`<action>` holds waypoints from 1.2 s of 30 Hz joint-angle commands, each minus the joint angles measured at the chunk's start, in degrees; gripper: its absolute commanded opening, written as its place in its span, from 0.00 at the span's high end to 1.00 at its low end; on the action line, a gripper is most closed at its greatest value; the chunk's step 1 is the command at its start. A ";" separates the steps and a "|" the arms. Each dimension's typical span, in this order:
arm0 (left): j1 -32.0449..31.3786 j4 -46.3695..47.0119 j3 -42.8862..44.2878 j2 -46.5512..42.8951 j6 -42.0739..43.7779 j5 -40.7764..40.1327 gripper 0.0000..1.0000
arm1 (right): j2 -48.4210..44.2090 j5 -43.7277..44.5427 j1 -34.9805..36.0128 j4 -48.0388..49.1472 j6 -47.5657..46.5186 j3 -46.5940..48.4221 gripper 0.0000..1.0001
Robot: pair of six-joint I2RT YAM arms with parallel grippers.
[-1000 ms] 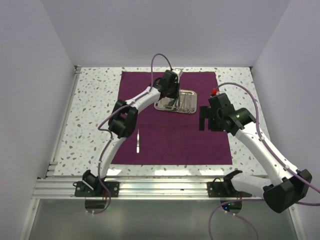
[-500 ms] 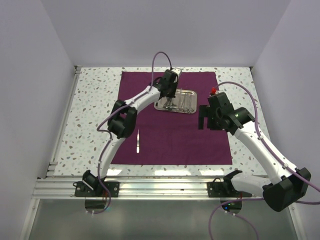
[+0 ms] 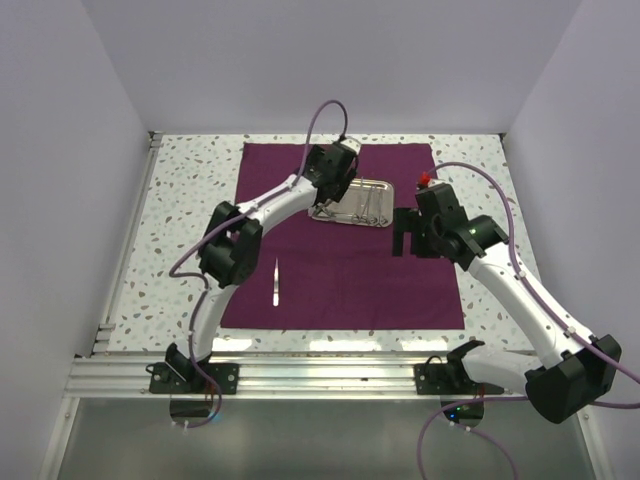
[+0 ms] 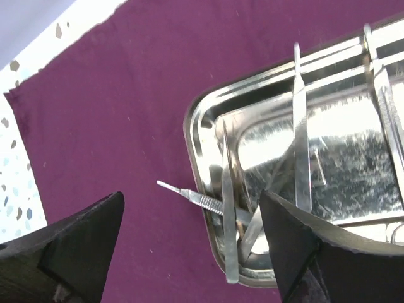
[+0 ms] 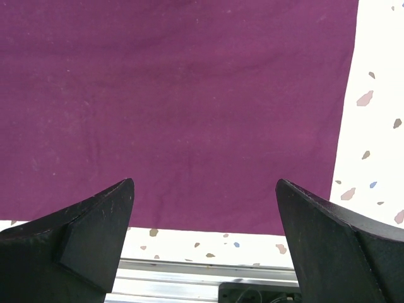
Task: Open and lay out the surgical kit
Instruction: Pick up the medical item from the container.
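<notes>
The dark purple cloth (image 3: 340,280) lies spread flat on the table. The steel tray (image 3: 388,205) sits on its far half with several thin silver instruments inside. My left gripper (image 3: 330,185) hangs over the tray's left end. In the left wrist view the left gripper (image 4: 192,197) is open, with nothing between its fingers. Under it, a ribbed silver handle (image 4: 196,199) pokes out over the tray rim (image 4: 192,126), and tweezers (image 4: 228,208) lie beside it. One thin silver instrument (image 3: 276,281) lies alone on the cloth's near left. My right gripper (image 3: 412,238) hovers open over the cloth (image 5: 189,95).
Speckled white tabletop (image 3: 180,220) surrounds the cloth. An aluminium rail (image 3: 330,372) runs along the near edge, and it shows below the cloth in the right wrist view. Plain walls close in the left, right and back.
My left gripper, shut about a second ago, now stands open over the tray's left end. The left arm's elbow has swung left. The right arm has barely moved.
</notes>
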 commanded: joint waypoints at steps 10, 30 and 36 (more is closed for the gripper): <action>-1.77 -3.93 2.60 2.77 -3.54 -12.10 0.02 | -2.25 -1.90 -0.02 1.39 -0.23 -1.45 0.02; 1.84 -4.38 8.06 6.29 -16.31 14.98 0.53 | 1.35 -1.46 0.06 2.26 -1.55 -0.40 0.02; 1.84 -5.78 9.98 8.57 -16.57 13.49 0.55 | 2.58 -1.20 0.06 2.70 -2.17 0.04 0.01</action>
